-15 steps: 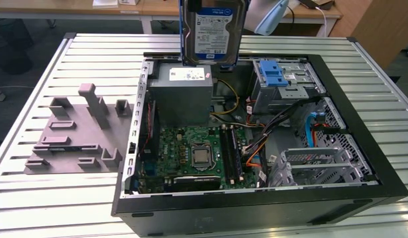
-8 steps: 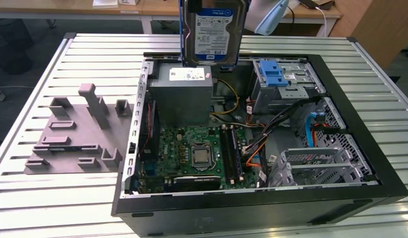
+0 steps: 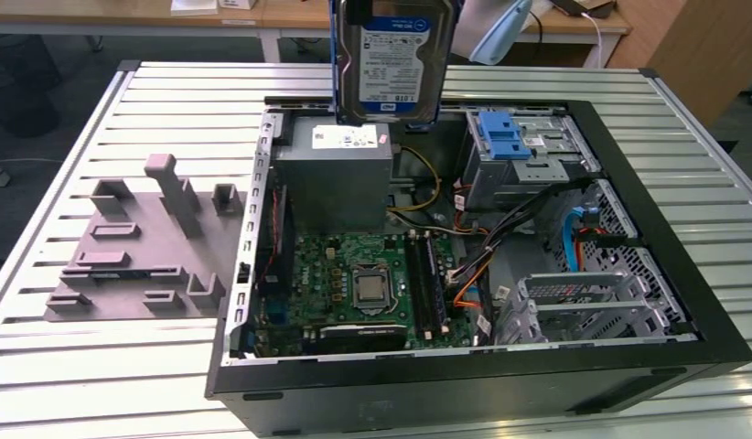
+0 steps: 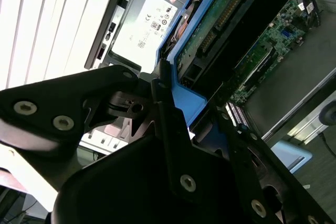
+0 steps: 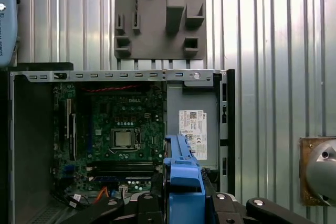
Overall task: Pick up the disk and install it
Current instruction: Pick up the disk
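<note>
The end effector (image 4: 190,104) is pinching the disk (image 3: 389,57) by its blue carrier (image 5: 181,163). In both wrist views its black fingers (image 4: 164,93) lie against the two sides of this carrier.

In the exterior view the disk hangs upright in the air above the far edge of the open case (image 3: 669,361). Its label faces the camera, and it touches nothing in the case.

The grey power supply (image 3: 339,169) lies inside the case, directly below the disk. The green motherboard (image 3: 364,283) is in the case on the near side of the power supply. A metal drive cage (image 3: 517,151) with a blue clip is in the far corner of the case, toward the exterior view's right.

The case stands on a ribbed bench (image 3: 108,384). Beside the case, toward the exterior view's left, a grey fixture (image 3: 145,247) lies on the bench.
</note>
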`<state>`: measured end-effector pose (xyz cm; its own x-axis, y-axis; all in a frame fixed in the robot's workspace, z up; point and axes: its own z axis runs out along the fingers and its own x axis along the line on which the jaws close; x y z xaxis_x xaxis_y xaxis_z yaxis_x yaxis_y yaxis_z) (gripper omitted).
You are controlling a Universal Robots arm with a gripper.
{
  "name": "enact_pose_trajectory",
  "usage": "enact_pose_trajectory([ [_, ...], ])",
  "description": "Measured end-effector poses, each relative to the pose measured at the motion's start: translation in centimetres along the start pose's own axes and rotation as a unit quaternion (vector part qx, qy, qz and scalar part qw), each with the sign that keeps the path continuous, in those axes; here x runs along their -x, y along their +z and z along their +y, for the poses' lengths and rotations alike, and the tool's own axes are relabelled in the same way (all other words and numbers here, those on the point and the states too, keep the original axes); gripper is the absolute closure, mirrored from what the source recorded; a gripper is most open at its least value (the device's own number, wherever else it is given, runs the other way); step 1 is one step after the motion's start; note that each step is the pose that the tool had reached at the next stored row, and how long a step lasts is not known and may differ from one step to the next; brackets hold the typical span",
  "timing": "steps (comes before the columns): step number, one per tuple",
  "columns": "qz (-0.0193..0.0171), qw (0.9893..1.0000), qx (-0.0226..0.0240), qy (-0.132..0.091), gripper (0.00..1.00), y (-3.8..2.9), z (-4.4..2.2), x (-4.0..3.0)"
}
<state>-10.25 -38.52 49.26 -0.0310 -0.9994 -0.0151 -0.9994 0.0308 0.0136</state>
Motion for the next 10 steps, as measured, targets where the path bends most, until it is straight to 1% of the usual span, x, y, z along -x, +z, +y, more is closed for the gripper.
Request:
enact_pose_trajectory([
  [10, 0.0001, 1.0, 0.0, 0.0, 0.64, 0.0, -0.01, -0.33],
])
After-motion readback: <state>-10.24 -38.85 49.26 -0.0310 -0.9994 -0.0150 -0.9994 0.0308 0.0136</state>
